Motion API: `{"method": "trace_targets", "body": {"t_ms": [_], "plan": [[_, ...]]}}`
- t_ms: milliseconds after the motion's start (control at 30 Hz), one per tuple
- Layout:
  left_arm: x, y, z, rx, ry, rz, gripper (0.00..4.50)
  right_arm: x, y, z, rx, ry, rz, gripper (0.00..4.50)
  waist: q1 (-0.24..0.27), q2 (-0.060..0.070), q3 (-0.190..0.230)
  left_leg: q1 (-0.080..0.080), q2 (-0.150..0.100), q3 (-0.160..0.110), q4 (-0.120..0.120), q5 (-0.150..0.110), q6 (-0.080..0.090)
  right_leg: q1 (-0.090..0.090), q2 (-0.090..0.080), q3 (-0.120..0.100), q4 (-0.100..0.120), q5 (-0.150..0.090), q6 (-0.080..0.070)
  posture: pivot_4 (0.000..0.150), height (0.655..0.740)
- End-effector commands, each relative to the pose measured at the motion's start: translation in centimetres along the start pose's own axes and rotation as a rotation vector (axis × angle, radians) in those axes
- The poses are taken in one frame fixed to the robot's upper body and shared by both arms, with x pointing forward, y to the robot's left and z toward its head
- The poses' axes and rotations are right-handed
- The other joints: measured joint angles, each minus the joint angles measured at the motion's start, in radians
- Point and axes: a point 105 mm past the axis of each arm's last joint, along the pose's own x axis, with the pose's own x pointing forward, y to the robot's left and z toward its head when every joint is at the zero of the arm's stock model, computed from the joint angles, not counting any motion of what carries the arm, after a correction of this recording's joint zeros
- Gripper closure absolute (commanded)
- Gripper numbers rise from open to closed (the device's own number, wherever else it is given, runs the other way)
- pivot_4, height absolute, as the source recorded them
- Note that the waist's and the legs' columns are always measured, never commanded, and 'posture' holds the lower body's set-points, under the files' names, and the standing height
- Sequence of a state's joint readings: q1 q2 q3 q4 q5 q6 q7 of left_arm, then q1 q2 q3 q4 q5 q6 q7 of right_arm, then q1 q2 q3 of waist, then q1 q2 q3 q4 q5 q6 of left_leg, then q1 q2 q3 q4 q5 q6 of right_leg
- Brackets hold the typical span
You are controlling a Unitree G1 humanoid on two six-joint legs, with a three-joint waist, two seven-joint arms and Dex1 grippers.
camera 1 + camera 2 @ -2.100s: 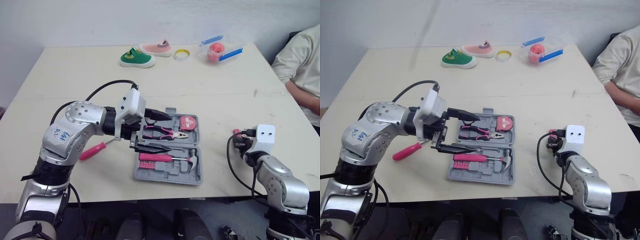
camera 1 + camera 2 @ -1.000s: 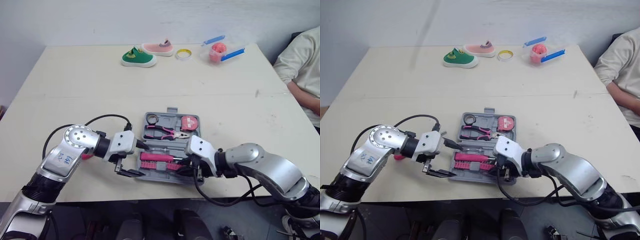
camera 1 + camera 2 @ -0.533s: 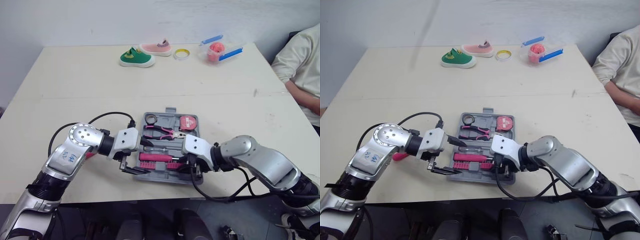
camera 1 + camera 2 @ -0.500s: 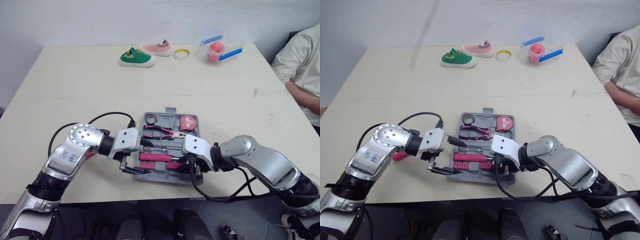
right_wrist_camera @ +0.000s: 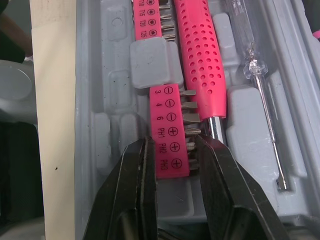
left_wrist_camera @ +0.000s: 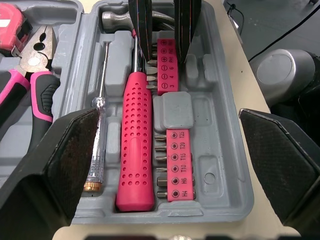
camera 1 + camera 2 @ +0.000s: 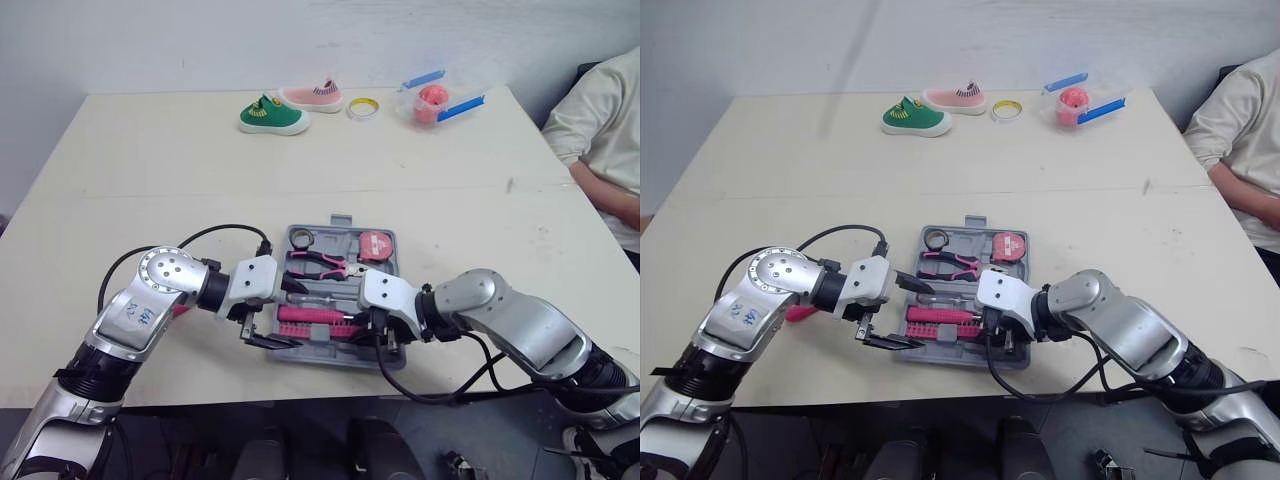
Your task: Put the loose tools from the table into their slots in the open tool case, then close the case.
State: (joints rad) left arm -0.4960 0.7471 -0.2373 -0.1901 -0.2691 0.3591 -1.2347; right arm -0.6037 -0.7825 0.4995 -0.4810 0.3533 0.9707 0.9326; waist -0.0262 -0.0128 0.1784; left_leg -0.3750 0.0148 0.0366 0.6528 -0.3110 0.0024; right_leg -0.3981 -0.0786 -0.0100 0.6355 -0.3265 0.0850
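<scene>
Within two seconds the right arm had swung in from the right edge of the table (image 7: 300, 170), so the right gripper (image 5: 174, 143) now pinched the pink bit strip (image 5: 167, 130) in the near half of the tool case (image 6: 220, 165), apparently seating it; the left gripper (image 6: 165, 120) hung wide open alongside, a pink screwdriver (image 7: 797, 312) loose beside that forearm

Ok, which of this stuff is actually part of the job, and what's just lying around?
Job: tool case; pink bit strip, clamped in the right gripper; left gripper, open over the case; loose pink screwdriver beside the left arm.

Lying about: green shoe, pink shoe, yellow tape roll, clear tub at the far edge.
</scene>
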Motion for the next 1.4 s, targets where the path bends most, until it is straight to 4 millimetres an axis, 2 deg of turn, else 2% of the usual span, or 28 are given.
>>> {"method": "trace_targets", "body": {"t_ms": [33, 400, 567, 833, 1400], "plan": [[0.1, -0.2, 0.8, 0.046, -0.012, -0.001, 0.00, 0.2, 1.1, 0.2, -0.014, 0.006, 0.063, 3.70, 0.000, 0.000, 0.000, 0.000, 0.000, 0.000, 0.000, 0.000, 0.000, 0.000, 0.000, 0.000, 0.000, 0.000, 0.000, 0.150, 0.7400], [0.3, -0.7, 0.9, 0.033, -0.037, -0.020, 0.00, -1.4, 1.2, 1.2, -0.027, -0.014, 0.065, 3.70, 0.000, 0.000, 0.000, 0.000, 0.000, 0.000, 0.000, 0.000, 0.000, 0.000, 0.000, 0.000, 0.000, 0.000, 0.000, 0.150, 0.7400], [0.4, -1.2, 1.0, 0.041, -0.033, -0.047, 0.00, -1.1, 1.5, 0.9, -0.022, -0.006, 0.073, 3.70, 0.000, 0.000, 0.000, 0.000, 0.000, 0.000, 0.000, 0.000, 0.000, 0.000, 0.000, 0.000, 0.000, 0.000, 0.000, 0.150, 0.7400], [0.5, -1.1, 1.1, 0.045, -0.036, -0.049, 0.00, -0.4, 0.6, -0.1, -0.036, 0.041, 0.022, 3.70, 0.000, 0.000, 0.000, 0.000, 0.000, 0.000, 0.001, 0.000, 0.000, 0.000, 0.000, 0.000, 0.000, 0.000, 0.000, 0.150, 0.7400], [0.5, -0.9, 1.0, 0.046, -0.036, -0.037, 0.00, 0.1, 0.9, 0.4, -0.017, 0.024, 0.035, 3.70, -0.001, 0.000, 0.000, 0.000, 0.000, 0.000, 0.001, 0.000, 0.000, 0.000, 0.000, 0.000, 0.001, 0.000, 0.000, 0.150, 0.7400]]}}
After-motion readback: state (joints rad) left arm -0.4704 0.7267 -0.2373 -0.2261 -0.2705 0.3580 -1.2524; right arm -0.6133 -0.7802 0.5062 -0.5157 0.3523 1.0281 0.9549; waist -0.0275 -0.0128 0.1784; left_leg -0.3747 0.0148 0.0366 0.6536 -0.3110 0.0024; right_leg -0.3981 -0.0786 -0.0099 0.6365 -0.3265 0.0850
